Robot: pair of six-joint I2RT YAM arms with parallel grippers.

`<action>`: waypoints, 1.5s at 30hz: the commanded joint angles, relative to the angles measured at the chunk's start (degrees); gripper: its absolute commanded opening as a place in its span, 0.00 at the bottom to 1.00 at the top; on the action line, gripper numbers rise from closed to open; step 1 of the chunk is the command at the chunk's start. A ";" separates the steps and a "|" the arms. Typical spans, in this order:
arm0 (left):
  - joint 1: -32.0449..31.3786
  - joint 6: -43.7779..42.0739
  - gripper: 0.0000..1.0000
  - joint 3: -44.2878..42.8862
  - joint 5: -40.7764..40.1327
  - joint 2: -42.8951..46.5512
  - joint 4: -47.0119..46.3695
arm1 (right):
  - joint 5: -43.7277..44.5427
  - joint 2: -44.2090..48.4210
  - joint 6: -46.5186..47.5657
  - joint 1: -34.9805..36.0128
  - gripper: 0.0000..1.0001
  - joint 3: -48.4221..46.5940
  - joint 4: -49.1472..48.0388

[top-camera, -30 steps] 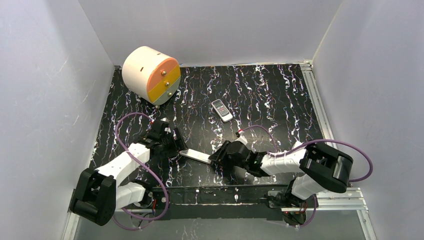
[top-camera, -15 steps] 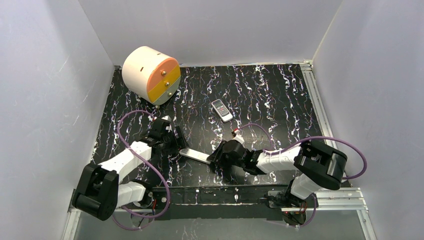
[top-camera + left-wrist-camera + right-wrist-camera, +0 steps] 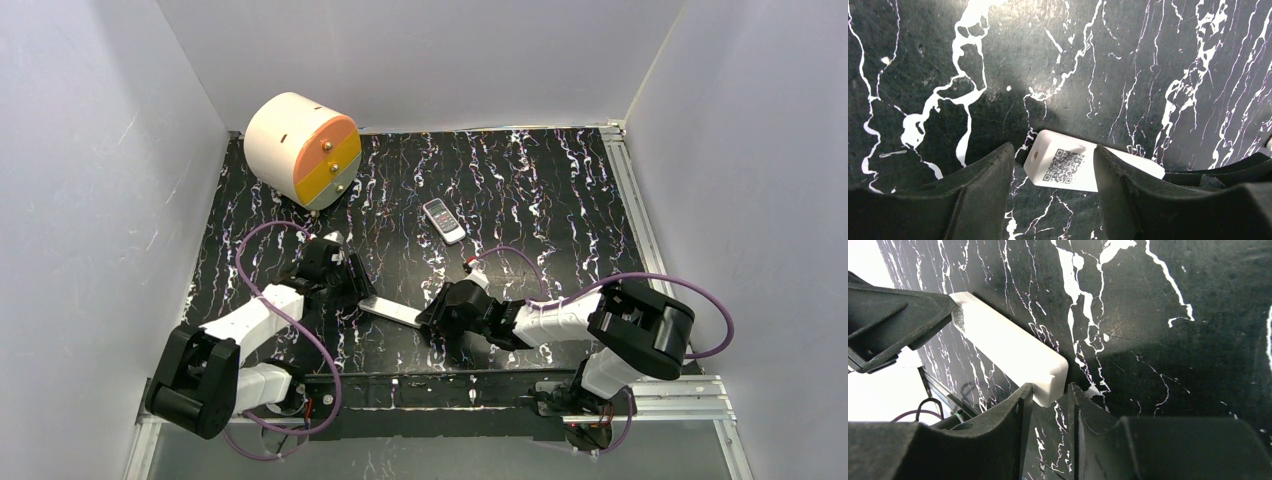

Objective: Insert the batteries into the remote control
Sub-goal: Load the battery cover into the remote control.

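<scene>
Black marbled stone makes up the surface (image 3: 560,200). The biggest thing on it is the cream drum (image 3: 285,135) in the 10 o'clock corner, its orange, yellow and green banded face with small knobs turned toward the arms. It looks like storage, though nothing shows what it holds.

The left arm (image 3: 245,322) and right arm (image 3: 560,318) reach in from 7 and 5 o'clock and meet at the white remote (image 3: 390,312). It lies at about 6 o'clock near the front edge, its length running from 10 to 4 o'clock. One arm at each end reads as preparing a two-point hold. I judge it is meant to steady the long body so that its back can be turned up or opened for loading.

The right jaws are still part open at the 4 o'clock end; in the right wrist view dark surface still shows in the gap between the two fingers. The left jaws stand apart on either side of the 10 o'clock end, the one bearing the QR label (image 3: 1064,166). A sliver of dark surface shows between one finger and the remote's corner, so as far as I can tell they straddle it without clamping.

A small grey remote (image 3: 443,221) lies alone at 1 o'clock from the white one, well apart from both arms.

The batteries show in no view, so I cannot say where they are. By my reading, loading has not begun.
</scene>
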State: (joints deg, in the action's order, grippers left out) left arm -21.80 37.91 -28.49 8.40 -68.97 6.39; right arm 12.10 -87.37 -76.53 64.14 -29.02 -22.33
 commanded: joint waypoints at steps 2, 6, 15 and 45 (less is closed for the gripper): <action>-0.14 -0.21 0.55 2.36 1.10 1.97 1.60 | 1.96 -0.11 1.65 -0.20 0.36 0.73 3.68; -0.41 -0.21 0.53 2.09 2.09 1.18 1.51 | 2.12 0.26 1.82 -0.28 0.33 0.89 3.78; -0.82 -0.28 0.52 2.04 1.94 0.95 2.15 | 2.67 1.15 2.68 -0.42 0.26 -0.68 7.92; -1.28 0.41 0.50 3.61 4.40 -0.02 0.34 | 0.24 -10.97 7.01 -0.20 0.44 -14.74 18.45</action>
State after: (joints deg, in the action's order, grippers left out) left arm -22.22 37.87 -26.83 9.39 -68.05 4.95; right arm 9.47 -92.60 -71.33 63.13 -41.63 -6.87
